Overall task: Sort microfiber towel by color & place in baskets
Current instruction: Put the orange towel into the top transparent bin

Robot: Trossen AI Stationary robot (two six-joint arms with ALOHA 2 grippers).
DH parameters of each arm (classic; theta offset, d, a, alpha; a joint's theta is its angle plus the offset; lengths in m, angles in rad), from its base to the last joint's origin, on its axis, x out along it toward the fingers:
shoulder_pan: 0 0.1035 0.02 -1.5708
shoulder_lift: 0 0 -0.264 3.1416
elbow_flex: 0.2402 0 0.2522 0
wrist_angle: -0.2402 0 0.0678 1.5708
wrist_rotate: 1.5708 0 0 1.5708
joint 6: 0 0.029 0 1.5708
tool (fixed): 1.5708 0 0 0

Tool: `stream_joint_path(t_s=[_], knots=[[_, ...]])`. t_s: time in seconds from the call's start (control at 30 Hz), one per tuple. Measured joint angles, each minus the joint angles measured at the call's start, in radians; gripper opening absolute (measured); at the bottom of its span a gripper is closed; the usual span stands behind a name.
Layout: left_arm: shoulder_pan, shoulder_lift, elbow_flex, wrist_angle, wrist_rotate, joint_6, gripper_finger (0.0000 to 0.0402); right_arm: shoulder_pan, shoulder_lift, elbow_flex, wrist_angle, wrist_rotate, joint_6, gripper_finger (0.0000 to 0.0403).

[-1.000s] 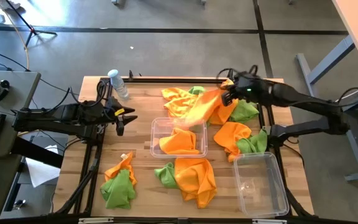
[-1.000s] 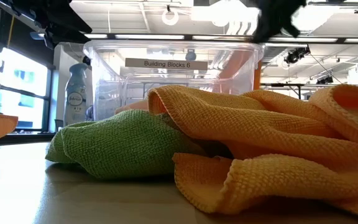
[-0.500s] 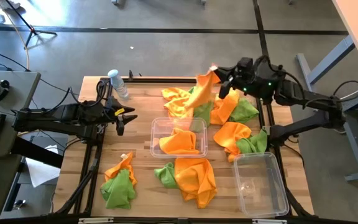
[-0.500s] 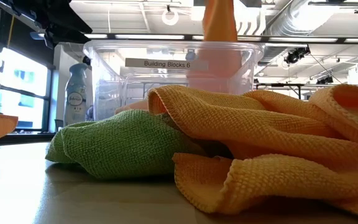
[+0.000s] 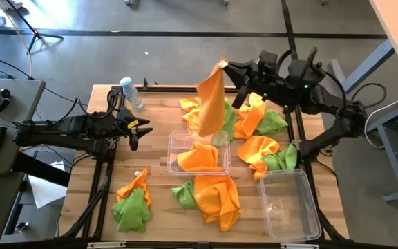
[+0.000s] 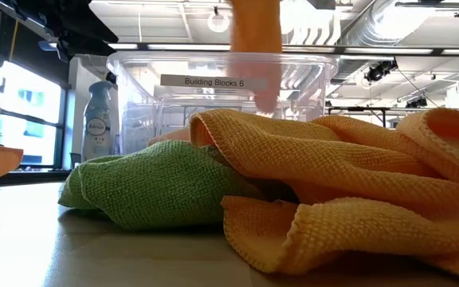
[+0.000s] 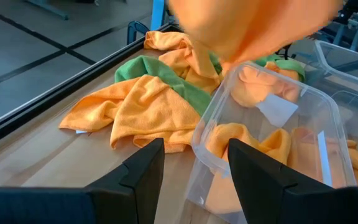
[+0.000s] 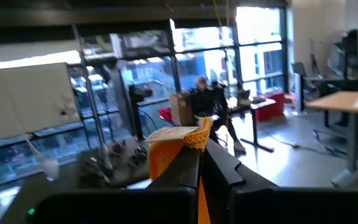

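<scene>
Right gripper point(image 5: 225, 67) clamped on orange towel point(image 5: 211, 104) above tub point(image 6: 217, 88) labelled "Building Blocks 6"; left gripper point(image 5: 141, 130) open beside it.

Right gripper point(image 8: 199, 163): fingers pinched on orange towel point(image 8: 174, 147)
Tag: white, on the towel's corner
Background: blurred, perhaps windows

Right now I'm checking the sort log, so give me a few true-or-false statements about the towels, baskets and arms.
1. The right gripper holds an orange towel in the air. True.
2. The basket at table centre holds a green towel. False: an orange one.
3. The other basket holds no towel. True.
4. The left gripper grips a green towel. False: its fingers are open, holding nothing.
</scene>
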Motion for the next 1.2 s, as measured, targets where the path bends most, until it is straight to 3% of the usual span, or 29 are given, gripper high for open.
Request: stream_joint_path(t_s=[0.17,0.43,0.77,0.97,1.2], knots=[[0.000,0.000,0.000,0.000,0.000,0.000,0.0168,0.060,0.078,0.140,0.013,0.004,-0.028,0.0000],[0.000,0.000,0.000,-0.001,0.000,0.000,0.0168,0.144,0.180,0.247,-0.078,0.126,-0.049,0.0000],[0.000,0.000,0.000,-0.054,0.011,-0.011,0.0168,0.209,0.228,0.248,-0.382,0.199,0.178,0.0000],[0.000,0.000,0.000,-0.077,0.012,-0.011,0.0168,0.271,0.237,0.221,-0.555,0.295,0.329,0.0000],[-0.001,0.000,0.000,-0.076,0.012,-0.054,0.0168,0.297,0.248,0.089,-0.584,0.305,0.479,0.0000]])
